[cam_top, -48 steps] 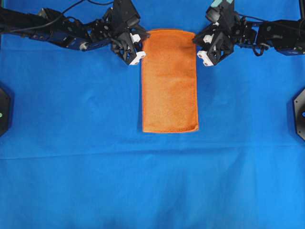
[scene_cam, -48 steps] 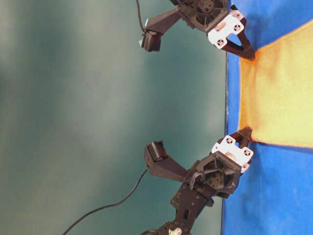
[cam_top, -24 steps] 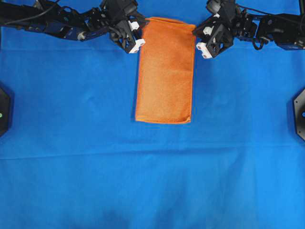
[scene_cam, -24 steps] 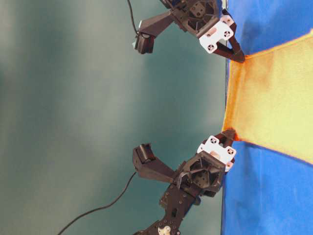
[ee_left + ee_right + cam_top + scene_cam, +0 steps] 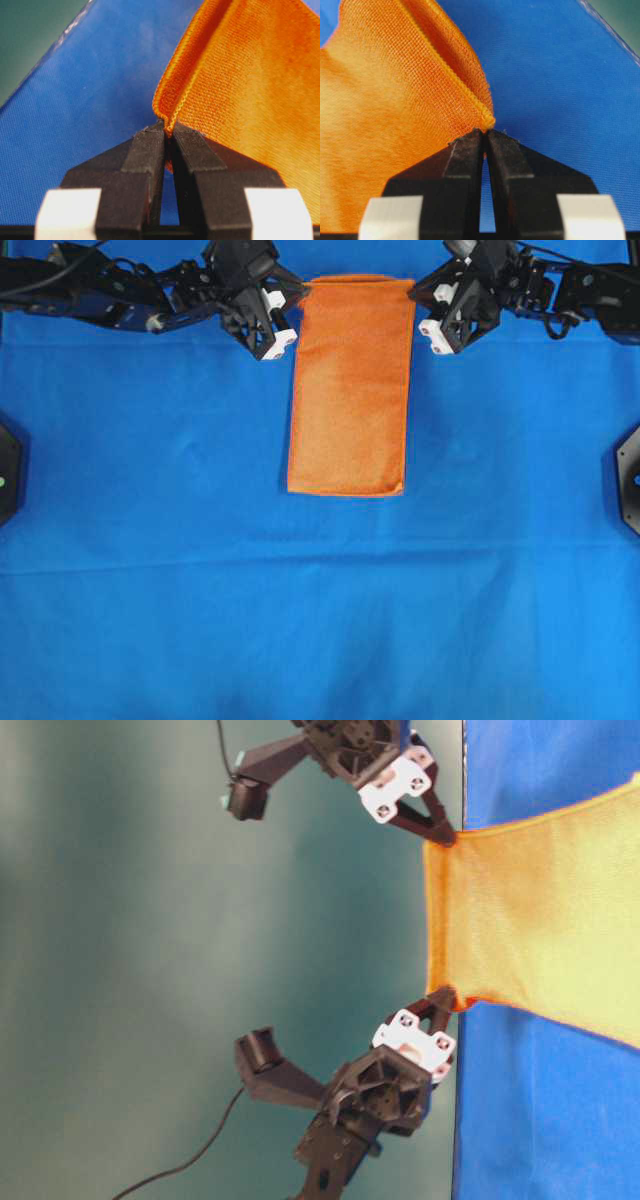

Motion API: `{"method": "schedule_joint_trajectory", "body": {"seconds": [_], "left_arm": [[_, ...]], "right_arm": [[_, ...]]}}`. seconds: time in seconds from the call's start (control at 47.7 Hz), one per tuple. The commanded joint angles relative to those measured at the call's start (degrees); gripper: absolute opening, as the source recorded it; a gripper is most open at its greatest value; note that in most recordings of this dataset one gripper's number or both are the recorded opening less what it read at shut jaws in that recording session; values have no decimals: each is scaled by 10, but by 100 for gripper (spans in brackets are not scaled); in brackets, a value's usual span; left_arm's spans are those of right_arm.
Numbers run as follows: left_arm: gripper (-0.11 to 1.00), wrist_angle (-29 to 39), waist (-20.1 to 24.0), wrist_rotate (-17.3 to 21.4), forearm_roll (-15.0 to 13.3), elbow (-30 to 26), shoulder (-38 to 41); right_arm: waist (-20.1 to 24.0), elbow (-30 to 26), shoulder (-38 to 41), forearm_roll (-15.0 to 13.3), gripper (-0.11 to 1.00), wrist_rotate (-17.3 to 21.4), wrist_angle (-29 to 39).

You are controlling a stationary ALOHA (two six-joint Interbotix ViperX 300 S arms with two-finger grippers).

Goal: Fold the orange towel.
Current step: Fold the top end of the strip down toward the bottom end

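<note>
Orange towel [image 5: 348, 385] — corners pinched | left gripper [image 5: 293, 297] — right gripper [image 5: 413, 290]

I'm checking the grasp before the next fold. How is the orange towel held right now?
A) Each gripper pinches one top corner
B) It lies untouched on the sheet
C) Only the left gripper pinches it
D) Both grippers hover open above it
A: the left gripper and the right gripper are each shut on a corner of the orange towel.
</note>
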Motion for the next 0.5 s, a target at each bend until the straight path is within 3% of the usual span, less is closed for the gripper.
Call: {"method": "schedule_joint_trajectory", "body": {"seconds": [0.0,0.315,0.482], "left_arm": [[1,-2,-7,1,0,5,-40],[1,47,-76,0,-1,40,-127],[1,54,-106,-9,-1,57,-137]], "right_arm": [[13,1,-32,2,3,1,4],[103,6,-91,3,3,7,68],[149,14,-105,19,3,10,104]]}}
